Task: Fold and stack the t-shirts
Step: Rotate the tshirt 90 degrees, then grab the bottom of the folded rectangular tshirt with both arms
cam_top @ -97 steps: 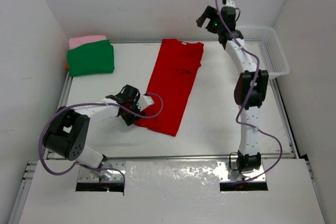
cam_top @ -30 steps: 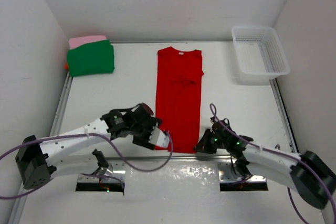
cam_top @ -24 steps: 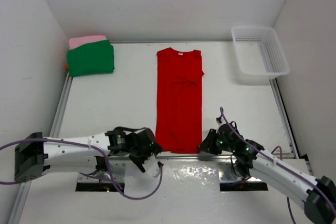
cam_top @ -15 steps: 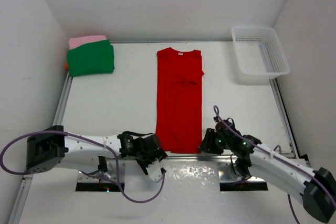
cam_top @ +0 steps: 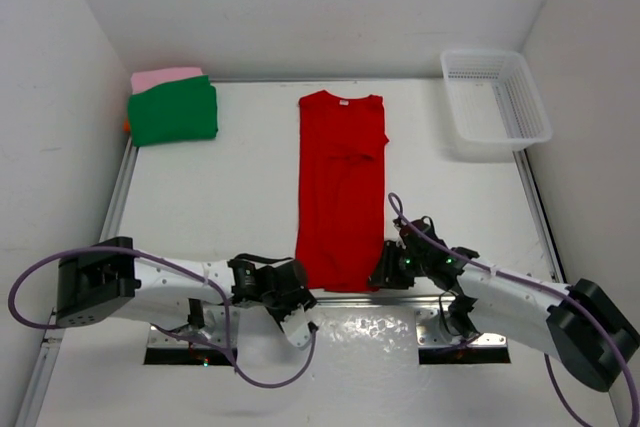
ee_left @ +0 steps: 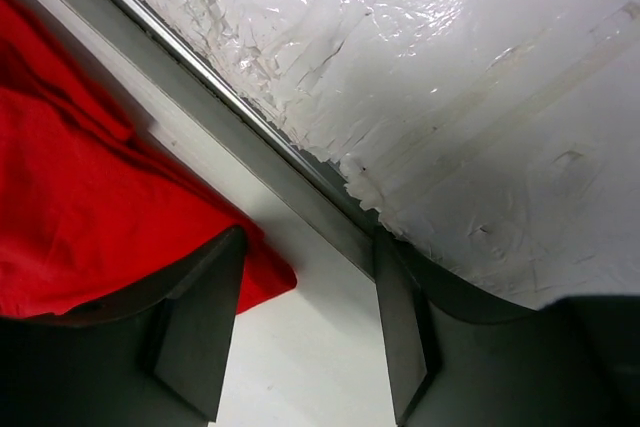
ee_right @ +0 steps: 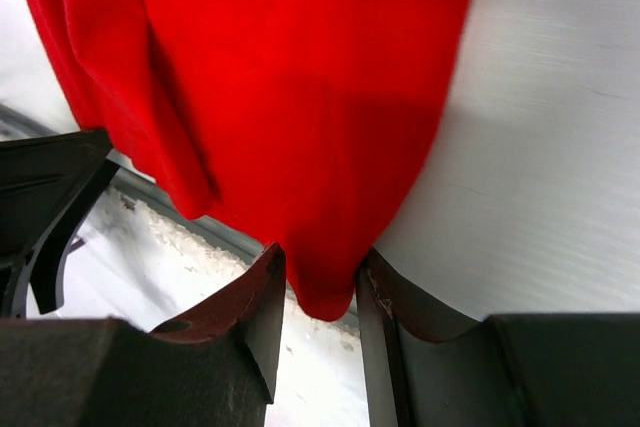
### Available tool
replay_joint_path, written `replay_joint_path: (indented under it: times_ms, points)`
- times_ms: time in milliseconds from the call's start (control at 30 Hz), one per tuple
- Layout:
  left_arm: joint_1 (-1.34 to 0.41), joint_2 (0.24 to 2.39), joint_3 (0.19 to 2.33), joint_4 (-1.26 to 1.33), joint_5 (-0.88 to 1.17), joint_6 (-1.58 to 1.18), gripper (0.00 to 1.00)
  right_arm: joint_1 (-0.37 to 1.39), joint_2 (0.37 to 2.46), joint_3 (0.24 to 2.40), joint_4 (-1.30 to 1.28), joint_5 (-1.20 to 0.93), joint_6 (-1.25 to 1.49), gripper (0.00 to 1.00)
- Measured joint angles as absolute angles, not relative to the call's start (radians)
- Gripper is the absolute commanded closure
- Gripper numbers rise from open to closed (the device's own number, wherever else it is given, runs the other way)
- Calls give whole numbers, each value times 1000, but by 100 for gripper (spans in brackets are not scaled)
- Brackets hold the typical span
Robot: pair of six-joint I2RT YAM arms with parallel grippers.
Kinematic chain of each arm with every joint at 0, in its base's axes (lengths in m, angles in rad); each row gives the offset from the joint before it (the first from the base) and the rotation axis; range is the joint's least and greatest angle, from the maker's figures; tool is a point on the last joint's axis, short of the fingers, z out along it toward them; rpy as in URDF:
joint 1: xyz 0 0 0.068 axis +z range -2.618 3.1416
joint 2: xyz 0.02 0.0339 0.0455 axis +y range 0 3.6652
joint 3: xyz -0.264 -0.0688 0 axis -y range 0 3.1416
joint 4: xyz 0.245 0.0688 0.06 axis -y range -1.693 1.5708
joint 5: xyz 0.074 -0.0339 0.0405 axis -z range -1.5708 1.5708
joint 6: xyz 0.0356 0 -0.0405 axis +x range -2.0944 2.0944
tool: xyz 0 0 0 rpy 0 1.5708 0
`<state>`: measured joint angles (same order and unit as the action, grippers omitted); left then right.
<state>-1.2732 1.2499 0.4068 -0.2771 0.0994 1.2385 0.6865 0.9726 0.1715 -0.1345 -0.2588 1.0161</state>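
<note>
The red t-shirt [cam_top: 340, 187] lies flat and lengthwise in the middle of the table, its hem at the near edge. My left gripper [cam_top: 303, 295] is low at the hem's left corner. It stands open [ee_left: 305, 337], and the red corner [ee_left: 262, 277] just reaches in beside one finger. My right gripper [cam_top: 381, 274] is at the hem's right corner. Its jaws [ee_right: 312, 312] are narrow but still open, with the red corner [ee_right: 325, 292] between them. A folded green t-shirt [cam_top: 172, 112] sits at the back left on a pink one [cam_top: 165, 77], with an orange edge [cam_top: 127, 127] below.
A white mesh basket [cam_top: 500, 145] stands at the back right. A grey metal rail [ee_left: 300, 187] runs along the table's near edge, right under both grippers, with a shiny taped plate [ee_left: 450, 97] beyond it. White walls close in on the left, right and back.
Both arms have settled at the shirt's near hem. The left gripper slid in to the left corner and narrowed. The right gripper narrowed round the right corner.
</note>
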Motion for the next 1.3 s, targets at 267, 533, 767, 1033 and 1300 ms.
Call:
replay_joint_path:
  times_ms: [267,533,767,1033,1300]
  points:
    - [-1193,1254,539,-400,206,1185,38,686,975,171,-118,-264,1017,67]
    - [-1177,1127,704,-509,371,1195,37,686,955,171,-144,-253,1016,67]
    - [-1177,1187,559,-496,251,1334,37,683,958,171,-146,-252,1013,68]
    - [-1177,1263,523,-410,156,1387,40,682,977,165,-108,-258,1017,67]
    - [-1177,1288,511,-300,121,1375,100,679,1044,165,-37,-273,1021,88]
